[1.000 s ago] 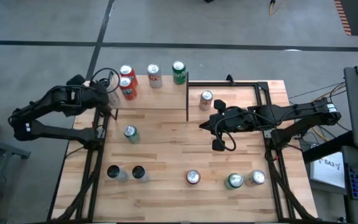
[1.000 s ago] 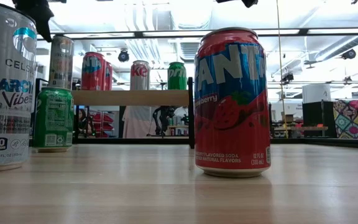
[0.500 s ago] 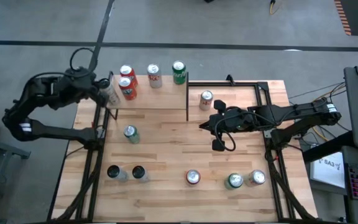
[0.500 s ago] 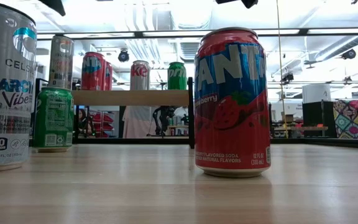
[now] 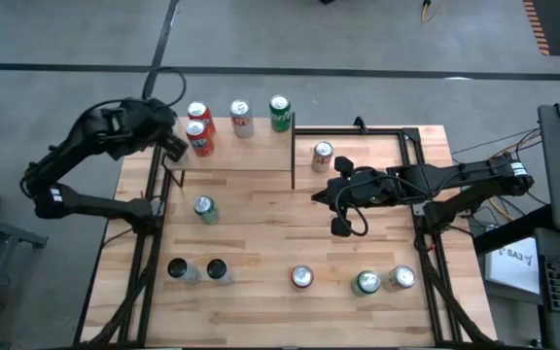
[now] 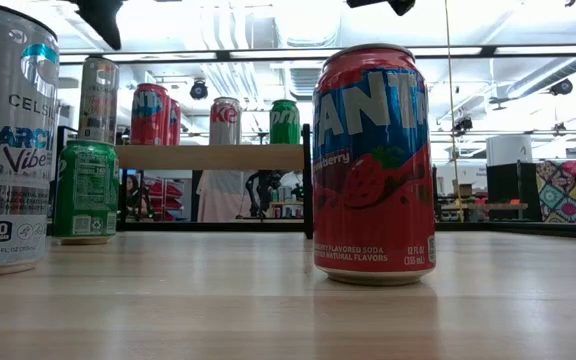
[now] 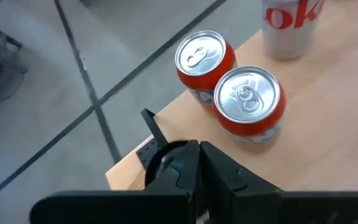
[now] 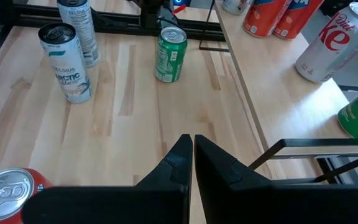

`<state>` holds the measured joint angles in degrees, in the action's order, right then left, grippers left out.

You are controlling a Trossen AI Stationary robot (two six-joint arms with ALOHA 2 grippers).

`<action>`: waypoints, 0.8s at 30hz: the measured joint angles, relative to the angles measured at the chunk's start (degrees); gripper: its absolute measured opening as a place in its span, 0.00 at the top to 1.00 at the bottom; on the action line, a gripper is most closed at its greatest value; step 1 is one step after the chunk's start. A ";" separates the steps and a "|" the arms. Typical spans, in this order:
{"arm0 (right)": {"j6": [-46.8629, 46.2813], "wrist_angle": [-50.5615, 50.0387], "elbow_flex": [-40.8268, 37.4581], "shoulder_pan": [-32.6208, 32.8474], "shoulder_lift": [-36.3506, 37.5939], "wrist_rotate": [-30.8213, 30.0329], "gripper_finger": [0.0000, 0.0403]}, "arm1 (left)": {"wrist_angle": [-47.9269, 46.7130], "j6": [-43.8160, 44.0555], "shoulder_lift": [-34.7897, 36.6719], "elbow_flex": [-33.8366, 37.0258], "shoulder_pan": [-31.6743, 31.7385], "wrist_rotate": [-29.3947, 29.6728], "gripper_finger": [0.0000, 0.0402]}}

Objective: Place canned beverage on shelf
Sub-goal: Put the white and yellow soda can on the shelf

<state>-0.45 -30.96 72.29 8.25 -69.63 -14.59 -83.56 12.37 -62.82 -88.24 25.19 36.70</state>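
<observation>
The shelf (image 5: 236,148), a small plain-wood board edged by black posts at the far-left corner of the tabletop (image 5: 261,243), already carries five cans: a tall pale can at its left end, then two red cans, a Diet Coke can (image 5: 242,118) in the middle and a green can (image 5: 279,112) at its right end. The left gripper (image 5: 168,146) hangs just off the shelf's left end, beside the red pair, fingers pressed together and holding nothing; the left arm is still moving. The right gripper (image 5: 321,194) waits to the right of the shelf, over the tabletop, also closed and empty. The next move would call for one arm to open its fingers and descend on a loose can. The silver can (image 5: 323,156) stands just right of the shelf's end post (image 5: 293,151), nearest the right gripper; a green-topped can (image 5: 203,208) stands in front of the shelf. More cans line the tabletop's near edge, well away from the shelf. The posts and the cans already placed leave limited free board, chiefly along the shelf's front.
</observation>
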 joint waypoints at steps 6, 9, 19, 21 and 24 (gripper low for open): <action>-0.35 -0.02 0.00 0.00 -0.02 0.00 0.98 | -2.80 -2.37 -4.60 -3.32 3.75 -1.42 1.00; -0.47 -0.01 -0.05 0.00 -0.02 0.00 0.98 | -4.78 -1.45 -6.11 -4.68 4.77 -1.26 1.00; -0.59 -0.04 -0.09 0.00 -0.02 0.00 0.98 | -5.66 -0.93 -6.88 -4.19 4.83 -1.22 1.00; -0.61 -0.04 -0.09 0.00 -0.02 0.00 0.98 | -5.76 -0.93 -6.65 -4.19 4.83 -1.20 1.00; -0.61 -0.05 -0.10 0.00 -0.02 0.00 0.98 | -6.26 -0.58 -6.45 -4.16 4.83 -1.20 1.00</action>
<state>-1.06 -31.01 72.19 8.25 -69.65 -14.59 -89.82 11.79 -69.28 -92.40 30.02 35.51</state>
